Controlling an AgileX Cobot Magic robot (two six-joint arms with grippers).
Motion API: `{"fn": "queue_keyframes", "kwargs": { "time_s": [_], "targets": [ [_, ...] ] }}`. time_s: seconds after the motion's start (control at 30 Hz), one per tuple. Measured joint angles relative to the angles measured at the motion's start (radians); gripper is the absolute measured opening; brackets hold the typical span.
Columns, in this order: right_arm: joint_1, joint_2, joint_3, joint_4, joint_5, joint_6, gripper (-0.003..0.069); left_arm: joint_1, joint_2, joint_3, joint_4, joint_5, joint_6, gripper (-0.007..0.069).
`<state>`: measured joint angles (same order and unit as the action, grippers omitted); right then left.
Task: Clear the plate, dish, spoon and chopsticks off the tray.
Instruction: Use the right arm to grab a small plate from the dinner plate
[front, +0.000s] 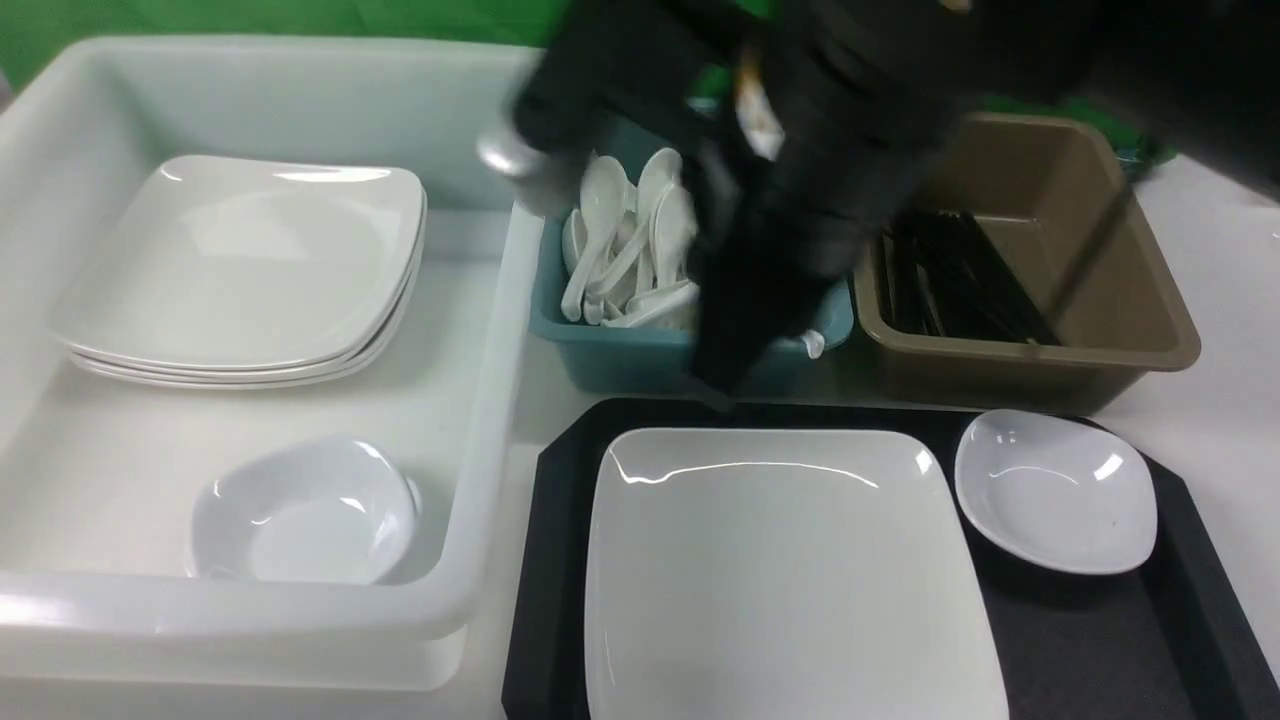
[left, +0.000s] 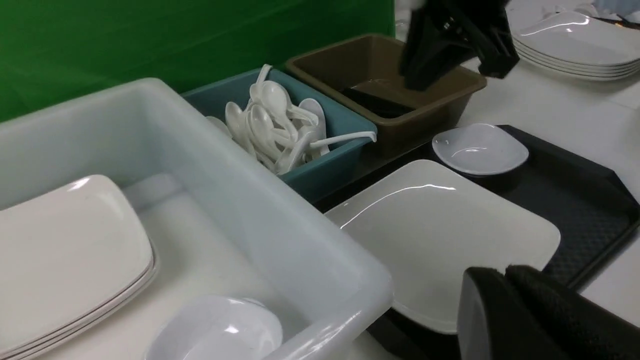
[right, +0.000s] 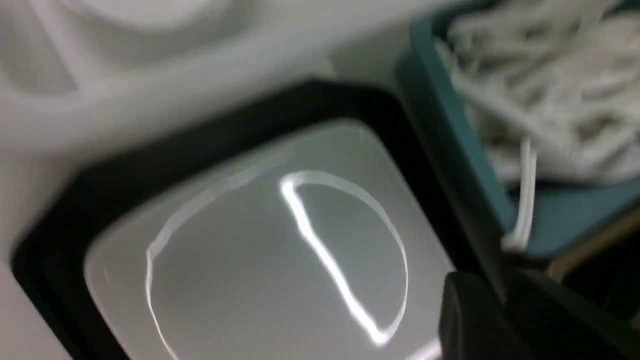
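Plate (front: 780, 560) nearest, on tray (front: 1100, 640) beside dish (front: 1055, 490); both due for white tub (front: 495, 320), I judge. Left gripper (left: 507, 285) pressed together; right gripper (front: 725, 360) blurred, I cannot tell.

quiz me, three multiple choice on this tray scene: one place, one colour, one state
1. The small dish sits: A) on the tray, right of the plate B) on top of the plate C) off the tray.
2. The bin holding the spoons is: A) brown B) red C) teal.
3. The left gripper is: A) wide open B) shut, empty C) shut on a spoon.
Answers: 1 A, it lies on bare tray beside the plate. 2 C, its walls are teal. 3 B, its fingers meet with nothing between.
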<state>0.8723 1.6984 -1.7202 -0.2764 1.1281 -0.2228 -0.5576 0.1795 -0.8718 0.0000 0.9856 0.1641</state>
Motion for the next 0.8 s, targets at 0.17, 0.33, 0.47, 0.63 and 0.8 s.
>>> {"fn": "queue_keyframes", "kwargs": {
  "time_s": [0.17,0.33,0.47,0.63,0.8],
  "targets": [
    [-0.270,-0.132,0.520,-0.011,-0.099,-0.008,0.0293,0.000,0.009,0.030,-0.013,-0.006,0.024,0.0017],
    [-0.428,-0.120,0.754,-0.011,-0.362,-0.046,0.0402,0.000,0.010,0.084,-0.018,-0.055,0.031,0.0017],
    [-0.478,-0.094,0.806,-0.011,-0.496,-0.057,0.0419,0.000,0.014,0.097,-0.019,-0.064,0.034,0.0017],
    [-0.489,-0.050,0.808,-0.011,-0.590,-0.101,0.0419,0.000,0.014,0.099,-0.020,-0.091,0.035,0.0017],
    [-0.489,0.015,0.808,-0.011,-0.655,-0.145,0.0419,0.000,0.014,0.099,-0.021,-0.097,0.035,0.0017]
  ]
}}
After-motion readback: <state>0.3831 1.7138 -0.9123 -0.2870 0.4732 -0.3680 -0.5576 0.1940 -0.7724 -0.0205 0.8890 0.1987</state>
